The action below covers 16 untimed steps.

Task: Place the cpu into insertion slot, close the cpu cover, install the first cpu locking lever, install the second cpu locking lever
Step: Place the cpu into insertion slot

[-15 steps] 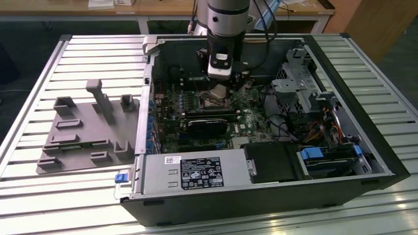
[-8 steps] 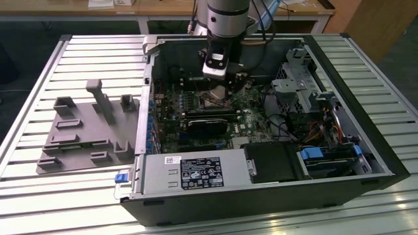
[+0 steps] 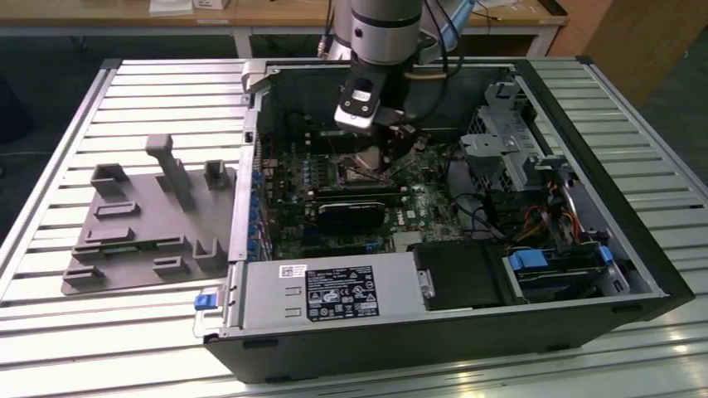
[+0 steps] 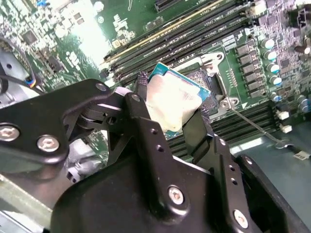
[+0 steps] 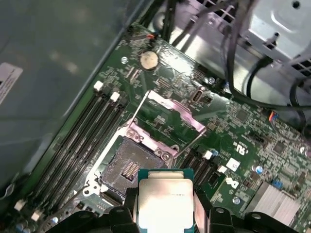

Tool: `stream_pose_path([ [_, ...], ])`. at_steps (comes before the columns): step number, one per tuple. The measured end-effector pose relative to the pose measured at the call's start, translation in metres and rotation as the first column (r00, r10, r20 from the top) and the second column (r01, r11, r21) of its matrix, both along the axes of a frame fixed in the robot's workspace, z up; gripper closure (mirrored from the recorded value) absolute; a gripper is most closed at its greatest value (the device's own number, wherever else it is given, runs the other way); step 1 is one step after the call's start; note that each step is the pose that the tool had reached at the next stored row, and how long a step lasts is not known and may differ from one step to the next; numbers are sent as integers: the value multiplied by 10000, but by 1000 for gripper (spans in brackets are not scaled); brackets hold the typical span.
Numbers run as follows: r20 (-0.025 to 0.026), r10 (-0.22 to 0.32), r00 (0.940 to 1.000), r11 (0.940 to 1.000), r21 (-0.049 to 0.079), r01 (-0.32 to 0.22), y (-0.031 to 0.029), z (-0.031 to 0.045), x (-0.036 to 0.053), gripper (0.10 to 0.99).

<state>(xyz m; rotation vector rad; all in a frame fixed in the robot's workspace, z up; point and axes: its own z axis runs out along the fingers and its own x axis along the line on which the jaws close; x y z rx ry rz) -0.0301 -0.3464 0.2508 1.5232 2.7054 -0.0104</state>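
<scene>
Black two-finger gripper (image 4: 169,106) is seen clamped on the small flat square cpu (image 5: 165,199) with dull silver-grey top, held over the green board (image 5: 228,145) just beside the square black insertion slot (image 5: 127,167), whose thin grey metal cpu cover (image 5: 170,108) is raised behind.

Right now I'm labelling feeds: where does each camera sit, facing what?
Exterior view: off the arm, looking down into the computer case; the arm shows.
First wrist view: on the arm, facing the insertion slot and raised cpu cover.
Second wrist view: on the arm, looking past the gripper.
Both wrist views share the held cpu.
</scene>
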Motion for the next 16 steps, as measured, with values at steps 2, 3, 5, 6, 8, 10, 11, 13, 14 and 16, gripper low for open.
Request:
stream_pose_path([
  [2, 1, -255, 9997, 9997, -11, 255, 0, -4, 0, 549],
  [3, 1, -399, 9992, 9992, -17, 399, 0, -7, 0, 549],
  [5, 1, -682, 9977, 9977, -27, 682, 0, -11, 0, 549],
  [6, 2, -816, 9967, 9967, -33, 816, 0, -13, 0, 549],
  [8, 3, -1049, 9945, 9945, -41, 1049, 1, -16, 0, 549],
  [10, 4, -1277, 9918, 9918, -51, 1277, 1, -19, 0, 549],
  [11, 4, -1399, 9902, 9901, -54, 1399, 1, -21, 0, 549],
  [13, 6, -1658, 9862, 9861, -61, 1658, 1, -25, 0, 549],
  [14, 6, -1801, 9837, 9836, -64, 1801, 1, -28, 0, 549],
  [16, 6, -2095, 9778, 9778, -65, 2095, 2, -32, -1, 549],
])
